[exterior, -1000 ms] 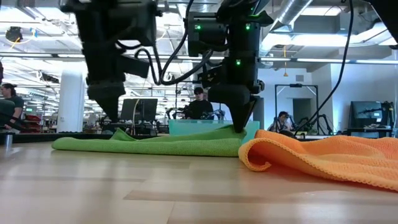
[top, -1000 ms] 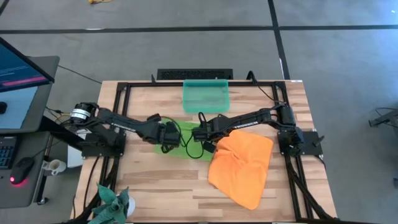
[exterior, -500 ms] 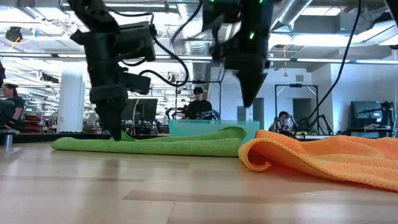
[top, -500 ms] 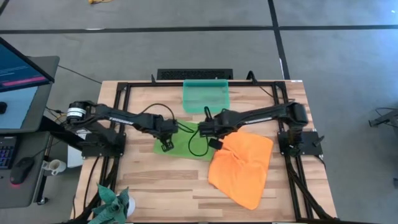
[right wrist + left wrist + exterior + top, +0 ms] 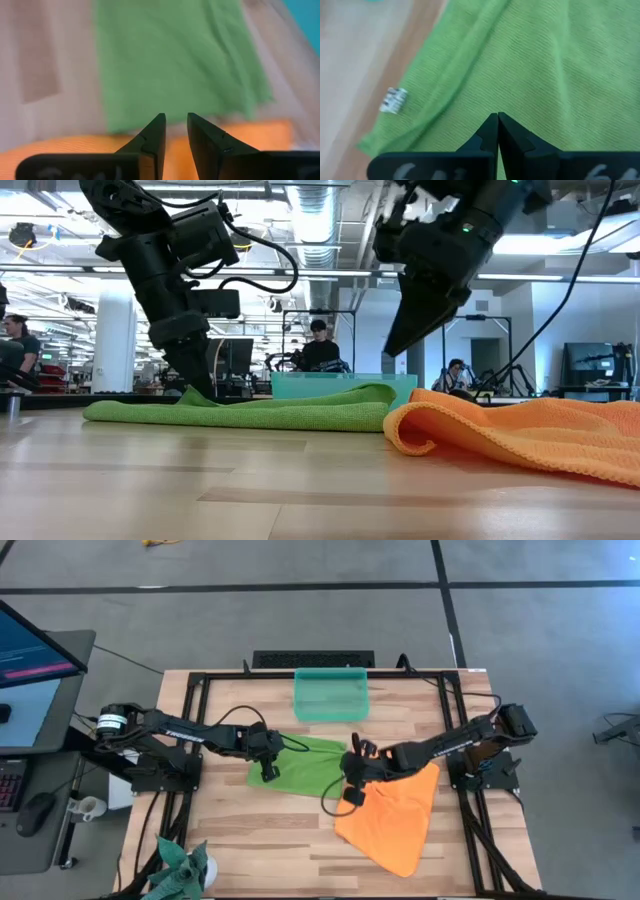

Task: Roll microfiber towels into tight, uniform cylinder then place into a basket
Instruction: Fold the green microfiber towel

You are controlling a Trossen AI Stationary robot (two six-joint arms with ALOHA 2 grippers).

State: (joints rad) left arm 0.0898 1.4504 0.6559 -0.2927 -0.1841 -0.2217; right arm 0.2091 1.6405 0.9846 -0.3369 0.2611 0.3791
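Note:
The lime green towel [image 5: 312, 764] lies spread flat mid-table, just near of the teal basket [image 5: 331, 695]. The orange towel [image 5: 395, 815] lies crumpled to its right and nearer, its far left corner beside the green one. My left gripper [image 5: 268, 769] is shut, its tips down on the green towel's left part, close to the near left corner. My right gripper [image 5: 352, 772] hangs open with a narrow gap, lifted clear [image 5: 393, 352] over the place where the two towels meet, touching nothing. My left gripper has its closed fingertips [image 5: 498, 120] on the green towel close to its near left corner [image 5: 420, 135], beside a long fold. The fingers slant down from the table's left. How many layers lie between them I cannot tell. The towel lies on the table [image 5: 240, 412], slack.
The basket stands at the table's far middle with nothing in it. A dark spiky plant [image 5: 180, 870] sits at the near left corner. Black frame rails run along the table's left, right and far edges. Bare wood lies near of the green towel.
My right gripper has risen off the green towel's right part and swung toward the table's near side, ending above the orange towel's far left corner, tipped less steeply. My left arm has tipped more steeply while its tips came down onto the green towel. Both towels lie as before.

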